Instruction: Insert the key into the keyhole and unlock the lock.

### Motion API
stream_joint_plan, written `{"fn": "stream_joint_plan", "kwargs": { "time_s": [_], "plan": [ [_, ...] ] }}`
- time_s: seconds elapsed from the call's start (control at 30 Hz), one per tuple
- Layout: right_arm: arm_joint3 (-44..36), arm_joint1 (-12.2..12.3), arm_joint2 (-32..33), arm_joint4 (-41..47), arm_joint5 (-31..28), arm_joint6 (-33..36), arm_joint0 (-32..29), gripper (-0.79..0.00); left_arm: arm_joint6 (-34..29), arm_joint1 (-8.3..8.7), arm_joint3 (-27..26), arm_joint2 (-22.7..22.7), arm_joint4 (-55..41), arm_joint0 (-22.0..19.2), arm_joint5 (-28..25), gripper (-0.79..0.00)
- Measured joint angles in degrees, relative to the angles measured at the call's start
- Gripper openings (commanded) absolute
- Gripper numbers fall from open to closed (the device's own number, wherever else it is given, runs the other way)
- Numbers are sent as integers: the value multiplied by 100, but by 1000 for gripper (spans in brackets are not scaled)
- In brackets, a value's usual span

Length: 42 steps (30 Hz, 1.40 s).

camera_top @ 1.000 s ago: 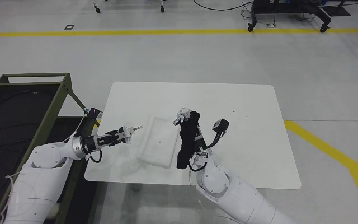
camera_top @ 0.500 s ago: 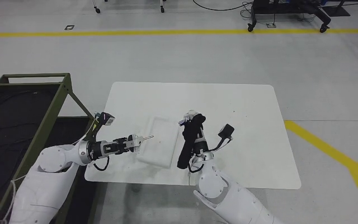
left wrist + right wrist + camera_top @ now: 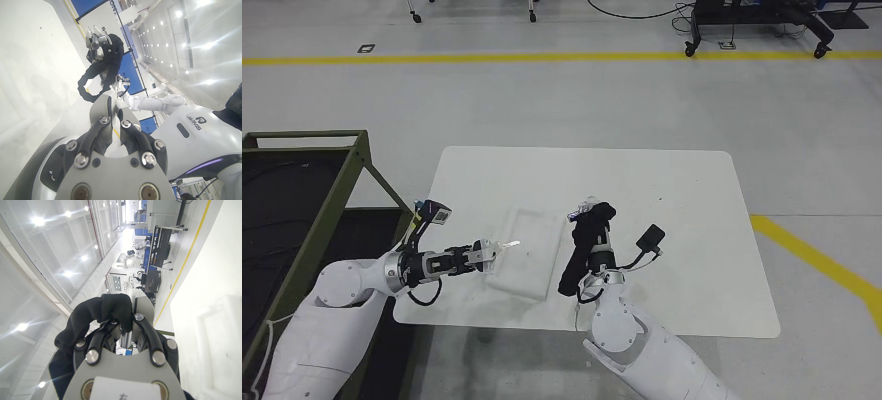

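My left gripper [image 3: 486, 252] is shut on a thin silver key [image 3: 508, 244], held above the near left part of the white table [image 3: 682, 190]. The key [image 3: 115, 89] sticks out past the fingertips and points at the lock. The lock [image 3: 95, 43] is a silver cylinder on a black sleeved cable [image 3: 105, 68], and its round keyhole faces the key across a clear gap. My right gripper [image 3: 583, 213] is shut on the lock and holds it up over the table's middle. In the right wrist view the black cable [image 3: 105, 311] loops over that gripper [image 3: 124, 325], with the metal lock body [image 3: 125, 339] between the fingers.
A shallow white tray [image 3: 530, 258] lies on the table under the gap between key and lock. A dark green cart frame [image 3: 332, 170] stands beside the table's left side. Bare tabletop stretches to the right and far side.
My left gripper has carried the key right and nearer, over the tray's left edge, closing on the lock. The right gripper with the lock drifted slightly right.
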Motion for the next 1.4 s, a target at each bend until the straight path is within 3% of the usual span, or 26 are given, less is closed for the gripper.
{"fn": "stream_joint_plan", "kwargs": {
  "time_s": [0.13,0.27,0.4,0.6,0.73,1.0,1.17,1.4],
  "plan": [
    [-215,-30,184,82,-142,-91,-222,-785,453,-45,-152,100,-185,141,251,-785],
    [-198,-144,190,-825,-432,-866,-433,-785,871,-129,-257,305,-833,287,552,-785],
    [49,-311,94,-1519,-559,-1495,-458,-785,893,-173,-161,437,-1054,280,755,-785],
    [426,-553,19,-2256,-650,-1850,-327,-785,793,-213,-86,589,-1148,131,1340,-785],
    [572,-671,-23,-2491,-673,-1875,-316,-785,725,-237,-88,675,-1133,15,1581,-785],
    [556,-670,-14,-2503,-665,-1838,-339,-785,752,-238,-100,682,-1101,26,1594,-785],
    [378,-692,127,-2656,-660,-1354,-635,-785,1041,-248,-293,732,-757,107,1592,-785],
    [362,-775,283,-2993,-714,-1013,-799,-785,973,-266,-342,758,-745,108,1705,-785]
  ]
}}
